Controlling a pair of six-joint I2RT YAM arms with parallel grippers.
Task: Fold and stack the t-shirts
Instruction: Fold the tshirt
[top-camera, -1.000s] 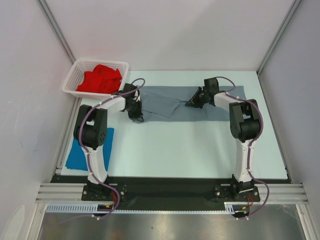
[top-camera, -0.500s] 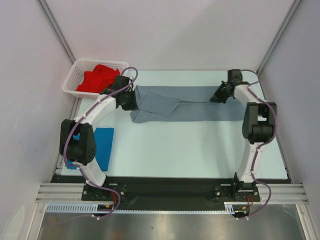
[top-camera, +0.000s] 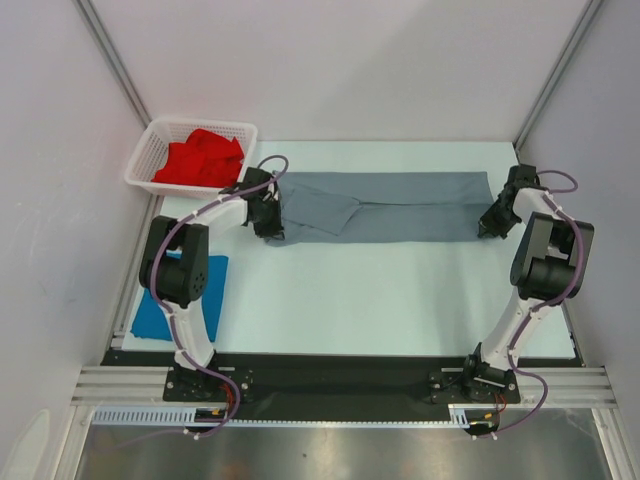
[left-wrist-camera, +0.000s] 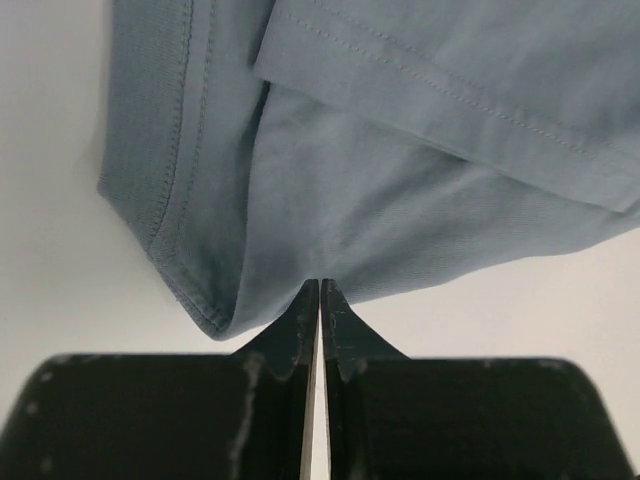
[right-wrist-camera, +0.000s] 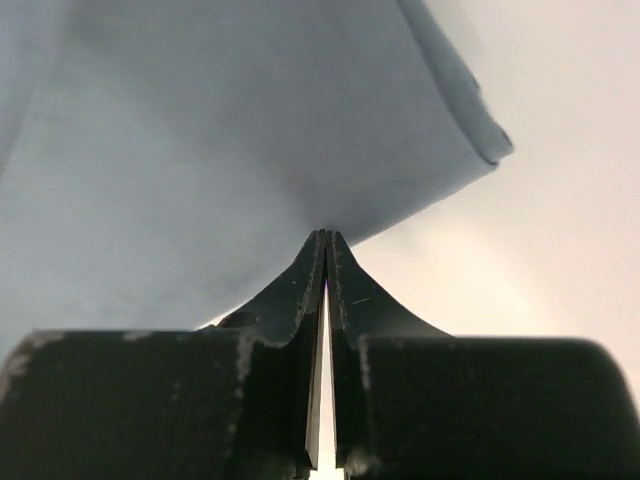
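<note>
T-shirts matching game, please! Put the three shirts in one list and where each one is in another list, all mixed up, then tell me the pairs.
Shirts:
1. grey t-shirt
2. red t-shirt
3. blue t-shirt

Places:
a. in the white basket
b. flat on the table beside the left arm
c. on the table between the left gripper and the right gripper

Pairs: 1-c, 2-a, 3-b.

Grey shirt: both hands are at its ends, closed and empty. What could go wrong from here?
1. The left hand and the right hand grip the grey shirt only by a thin edge at their tips, so the cloth could slip out if it is pulled tighter.
2. A flap of cloth lies folded over near the left hand and may get creased into the next fold.
</note>
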